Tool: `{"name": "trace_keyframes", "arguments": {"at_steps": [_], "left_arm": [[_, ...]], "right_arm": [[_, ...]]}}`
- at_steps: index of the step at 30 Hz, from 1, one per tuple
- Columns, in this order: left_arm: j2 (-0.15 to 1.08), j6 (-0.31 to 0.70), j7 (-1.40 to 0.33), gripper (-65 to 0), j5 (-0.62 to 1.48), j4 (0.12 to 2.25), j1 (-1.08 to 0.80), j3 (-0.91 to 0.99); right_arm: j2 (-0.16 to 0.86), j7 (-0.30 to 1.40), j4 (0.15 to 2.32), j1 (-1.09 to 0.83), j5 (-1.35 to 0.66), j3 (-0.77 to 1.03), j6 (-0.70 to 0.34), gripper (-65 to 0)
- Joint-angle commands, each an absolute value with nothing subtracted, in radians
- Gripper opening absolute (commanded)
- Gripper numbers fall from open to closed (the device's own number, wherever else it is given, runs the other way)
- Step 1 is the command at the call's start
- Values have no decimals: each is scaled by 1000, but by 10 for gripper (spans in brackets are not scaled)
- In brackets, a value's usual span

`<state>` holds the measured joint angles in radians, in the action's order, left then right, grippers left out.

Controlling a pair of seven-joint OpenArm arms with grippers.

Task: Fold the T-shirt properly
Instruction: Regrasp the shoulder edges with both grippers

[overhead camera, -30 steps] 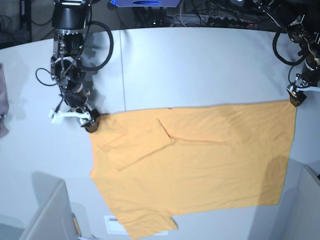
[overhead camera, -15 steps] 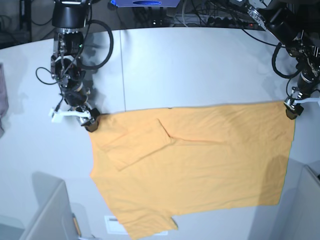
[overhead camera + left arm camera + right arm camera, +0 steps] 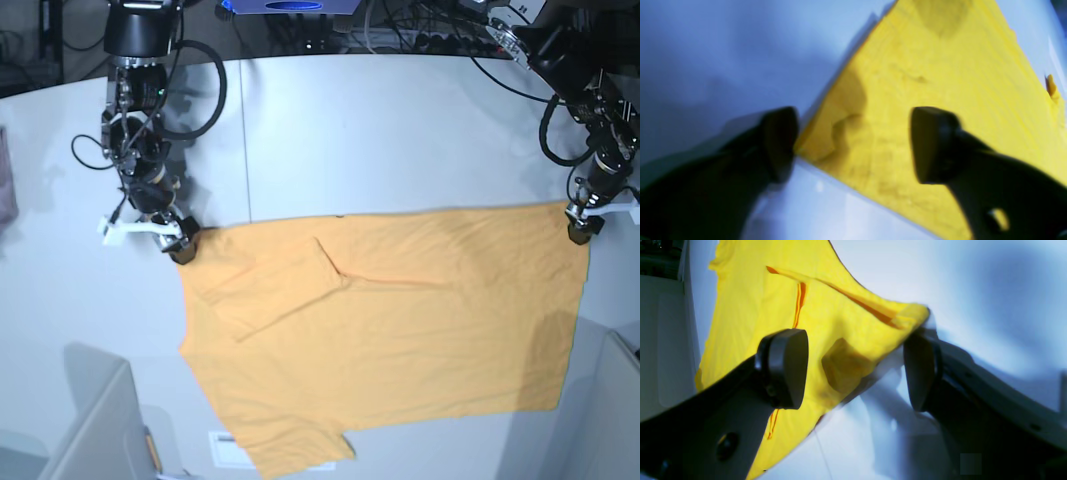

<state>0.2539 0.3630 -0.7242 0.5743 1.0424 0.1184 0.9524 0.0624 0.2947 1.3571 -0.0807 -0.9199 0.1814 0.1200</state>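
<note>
Over the last second the left tool has slid inward along the far edge of the T-shirt, from just outside the far right corner to sitting on that corner, while the right tool stays planted at the far left corner. Nothing else on the tabletop has shifted. That orange-yellow T-shirt lies spread flat across the middle of the pale grey tabletop, plain side up, with one sleeve folded in over the chest at the left and the other sleeve sticking out at the near edge. From the left wrist view the left tool stands open, its two dark fingers straddling the corner of the cloth, one just off the edge on bare tabletop and one over the fabric, with nothing pinched between them. From the right wrist view the right tool is also spread wide, one finger over the T-shirt and the other beside its raised corner, not clamped. A pinkish cloth lies at the far left edge.
</note>
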Motion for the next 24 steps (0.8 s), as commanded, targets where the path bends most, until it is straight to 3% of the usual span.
{"name": "trace_keyframes", "arguments": {"at_steps": [1,8,11,14,18,24], "left_arm": [[254,343,-782,-216,553,1038,119,949],[251,343,-816,-308,550,1038,117,947],[257,343,-854,-462,550,1041,122,947],[257,343,-855,-650,549,1038,133,943],[280,343,-855,-650,549,1044,122,871],[332,348,-857,-650,553,1063,74,837]], "right_arm": [[65,331,1354,-82,-911,180,154,-227],[65,331,1354,-82,-911,180,154,-228],[65,329,1342,-81,-909,180,154,-287],[67,329,1300,-58,-909,180,150,-432],[74,328,1251,-31,-915,188,148,-650],[76,331,1319,-64,-915,191,148,-650]]}}
